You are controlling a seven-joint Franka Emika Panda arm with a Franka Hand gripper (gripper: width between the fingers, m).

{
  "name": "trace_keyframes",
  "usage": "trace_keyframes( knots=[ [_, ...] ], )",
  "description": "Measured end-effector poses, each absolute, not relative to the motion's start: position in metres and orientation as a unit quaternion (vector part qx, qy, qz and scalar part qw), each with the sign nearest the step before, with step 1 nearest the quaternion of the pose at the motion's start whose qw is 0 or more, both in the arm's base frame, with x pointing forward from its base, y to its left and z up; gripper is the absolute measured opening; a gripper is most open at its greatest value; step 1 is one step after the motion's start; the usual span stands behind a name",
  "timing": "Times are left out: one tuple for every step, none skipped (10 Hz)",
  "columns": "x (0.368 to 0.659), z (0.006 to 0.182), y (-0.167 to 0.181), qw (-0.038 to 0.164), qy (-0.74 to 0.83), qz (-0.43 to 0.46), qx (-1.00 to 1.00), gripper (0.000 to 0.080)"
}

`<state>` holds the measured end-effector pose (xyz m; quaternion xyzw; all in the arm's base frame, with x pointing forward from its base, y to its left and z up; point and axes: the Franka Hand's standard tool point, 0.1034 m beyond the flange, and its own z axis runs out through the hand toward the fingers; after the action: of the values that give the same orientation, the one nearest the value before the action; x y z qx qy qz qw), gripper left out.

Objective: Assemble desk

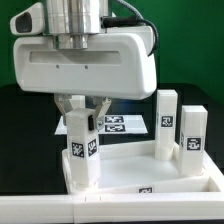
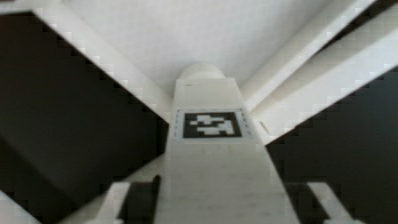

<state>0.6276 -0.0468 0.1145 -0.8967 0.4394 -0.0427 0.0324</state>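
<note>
The tabletop point(image 1: 150, 180) lies flat on the dark bench point(image 1: 20, 150) with its raised rim upward, which I judge is so that its corner sockets face up to take the legs. Two legs already stand upright in it toward the exterior view's right: one point(image 1: 165, 125) at the tabletop's far right corner and one point(image 1: 194, 135) at its near right corner, each showing a black-and-white tag. Behind the tabletop the marker board point(image 1: 125, 123) lies flat on the bench. My claw point(image 1: 80, 125) is clamped on a third leg point(image 1: 81, 150), holding it upright by its upper part above the tabletop's left near corner, so that its lower end can go straight down into that socket. In the wrist view the leg point(image 2: 217, 140) runs between my fingers point(image 2: 324, 200), pointing at the angle where two rim walls point(image 2: 311, 55) meet; whether it is seated I cannot tell.
</note>
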Motion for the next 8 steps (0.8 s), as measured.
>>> trace_keyframes(
  knots=[
    [0.6275,0.1137,-0.0438,0.043,0.538,-0.032,-0.841,0.0284],
    [0.6275,0.1134,-0.0452,0.062,0.623,-0.024,-0.779,0.0284],
    [0.6274,0.1131,-0.0472,0.076,0.679,-0.015,-0.73,0.0284],
    [0.6274,0.1129,-0.048,0.081,0.714,-0.01,-0.696,0.0284],
    [0.6274,0.1129,-0.0471,0.081,0.717,-0.01,-0.693,0.0284],
    [0.6273,0.1129,-0.0472,0.081,0.711,-0.01,-0.699,0.0285],
    [0.6268,0.1123,-0.0465,0.078,0.686,-0.013,-0.723,0.0285],
    [0.6245,0.1107,-0.0448,0.058,0.593,-0.022,-0.802,0.0439]
  ],
)
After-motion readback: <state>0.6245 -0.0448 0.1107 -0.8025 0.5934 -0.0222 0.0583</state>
